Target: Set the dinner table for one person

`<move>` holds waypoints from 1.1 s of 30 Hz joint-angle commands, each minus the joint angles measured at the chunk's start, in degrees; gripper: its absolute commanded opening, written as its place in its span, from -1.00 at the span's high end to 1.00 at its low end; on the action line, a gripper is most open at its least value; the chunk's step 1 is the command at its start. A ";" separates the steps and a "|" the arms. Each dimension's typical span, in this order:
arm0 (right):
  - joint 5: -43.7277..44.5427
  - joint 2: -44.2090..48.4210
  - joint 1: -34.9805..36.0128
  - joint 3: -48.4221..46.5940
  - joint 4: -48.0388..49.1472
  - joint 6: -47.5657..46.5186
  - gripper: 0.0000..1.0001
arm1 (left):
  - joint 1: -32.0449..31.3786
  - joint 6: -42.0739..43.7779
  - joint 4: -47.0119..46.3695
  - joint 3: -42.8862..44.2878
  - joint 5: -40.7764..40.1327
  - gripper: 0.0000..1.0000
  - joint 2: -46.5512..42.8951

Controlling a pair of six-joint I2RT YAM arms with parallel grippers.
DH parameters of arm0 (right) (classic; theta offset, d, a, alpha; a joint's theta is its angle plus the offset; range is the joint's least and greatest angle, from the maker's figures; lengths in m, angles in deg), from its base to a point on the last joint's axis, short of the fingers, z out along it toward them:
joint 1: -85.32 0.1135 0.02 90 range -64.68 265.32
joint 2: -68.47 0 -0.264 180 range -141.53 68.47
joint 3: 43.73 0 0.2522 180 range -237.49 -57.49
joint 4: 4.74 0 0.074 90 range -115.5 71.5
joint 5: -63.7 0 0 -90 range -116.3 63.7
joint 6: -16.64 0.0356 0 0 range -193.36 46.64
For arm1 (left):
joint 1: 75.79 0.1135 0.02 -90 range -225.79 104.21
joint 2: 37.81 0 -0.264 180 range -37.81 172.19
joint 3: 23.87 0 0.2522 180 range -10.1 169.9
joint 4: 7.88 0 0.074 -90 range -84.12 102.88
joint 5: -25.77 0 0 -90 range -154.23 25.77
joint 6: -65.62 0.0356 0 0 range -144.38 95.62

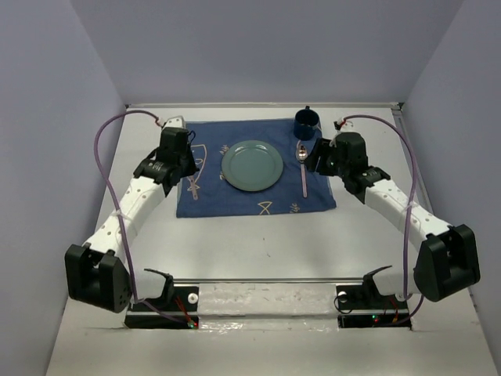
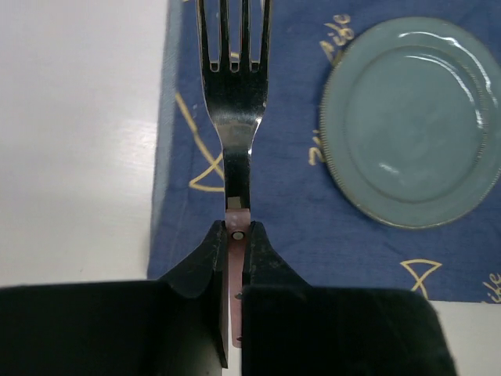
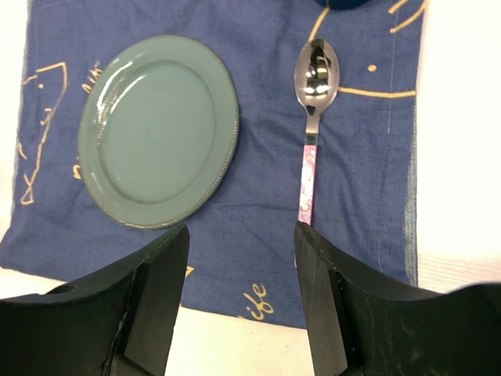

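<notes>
The white dinner table (image 1: 258,243) carries a dark blue cloth (image 1: 235,200) with a green plate (image 1: 252,165) in its middle. A spoon (image 1: 303,168) with a pink handle lies right of the plate, and a blue cup (image 1: 306,123) stands behind it. My left gripper (image 2: 236,235) is shut on the pink handle of a metal fork (image 2: 235,117). The tines point away over the cloth's left part, left of the plate (image 2: 411,117). My right gripper (image 3: 241,243) is open and empty over the cloth's right part. The spoon (image 3: 313,117) ends beside its right finger.
Pale walls close in the table on the left, back and right. Purple cables loop from both arms. The arm bases and a metal bar (image 1: 258,280) sit at the near edge.
</notes>
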 commanded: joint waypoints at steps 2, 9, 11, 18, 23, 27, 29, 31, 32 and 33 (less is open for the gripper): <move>3.22 0.37 -0.23 2.54 6.36 1.21 -0.18 | -4.87 4.71 -2.33 6.17 -1.34 1.00 8.70; 2.79 -2.00 -0.23 4.31 9.96 2.45 -0.13 | -6.11 7.44 -4.98 13.03 0.15 1.00 23.28; 3.23 -2.35 -0.23 4.39 9.96 2.36 -0.12 | -6.02 7.79 -5.85 13.82 0.94 1.00 25.41; 3.05 -2.09 -0.23 5.19 10.58 2.45 -0.11 | -5.67 7.88 -8.49 14.18 -1.17 1.00 30.51; 2.09 -3.49 -0.23 4.75 10.67 2.36 -0.11 | -4.44 7.79 -10.17 13.03 0.42 1.00 31.57; 1.73 -3.49 -0.23 4.66 10.67 2.36 -0.11 | -3.83 8.67 -9.90 14.18 0.41 1.00 32.45; 1.99 -3.58 -0.23 4.75 10.58 2.45 -0.11 | -3.39 8.93 -9.81 14.70 1.20 1.00 33.06; 2.09 -3.76 -0.23 4.75 10.67 2.53 -0.11 | -2.95 9.11 -9.81 15.06 3.31 1.00 34.20; 2.00 -3.76 -0.23 4.75 10.67 2.53 -0.11 | -2.95 9.11 -9.90 15.14 3.31 1.00 34.47; 2.00 -3.76 -0.23 4.66 10.67 2.53 -0.11 | -2.95 9.20 -9.99 15.23 3.49 1.00 34.82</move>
